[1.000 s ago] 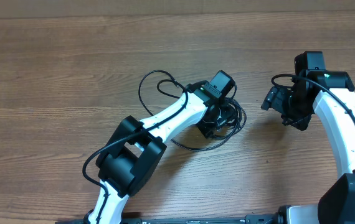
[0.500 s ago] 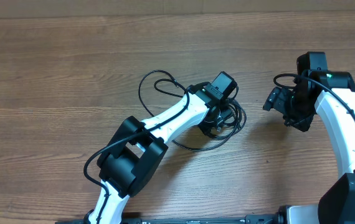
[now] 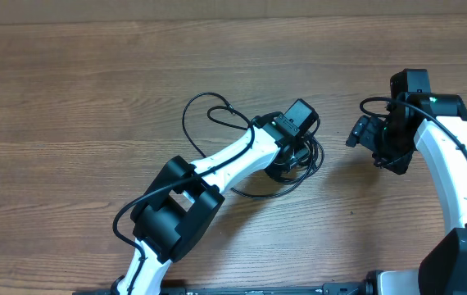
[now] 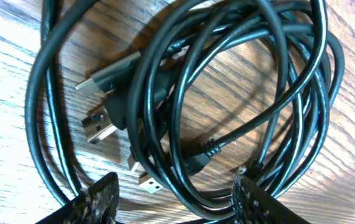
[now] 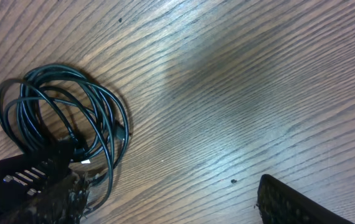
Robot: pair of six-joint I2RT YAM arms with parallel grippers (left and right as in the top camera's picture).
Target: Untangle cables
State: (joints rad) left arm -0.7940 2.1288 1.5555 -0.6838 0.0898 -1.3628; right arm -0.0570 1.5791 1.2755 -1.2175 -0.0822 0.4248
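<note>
A tangle of thin black cables (image 3: 295,168) lies on the wooden table at the middle, with one loop (image 3: 205,119) reaching up and left. My left gripper (image 3: 292,154) hangs right over the bundle, open, its fingertips (image 4: 103,194) either side of several strands (image 4: 227,112). USB plugs (image 4: 99,127) lie among the loops in the left wrist view. My right gripper (image 3: 363,135) is open and empty, to the right of the bundle. The right wrist view shows the cable coil (image 5: 59,118) at the left and bare wood between its fingers (image 5: 289,199).
The wooden table (image 3: 70,98) spreads wide to the left and back. The right arm's own thick black wire (image 3: 373,104) loops beside its wrist. The left arm (image 3: 217,164) crosses over the cable loop on the table.
My left gripper has turned slightly over the bundle. The right gripper has barely moved.
</note>
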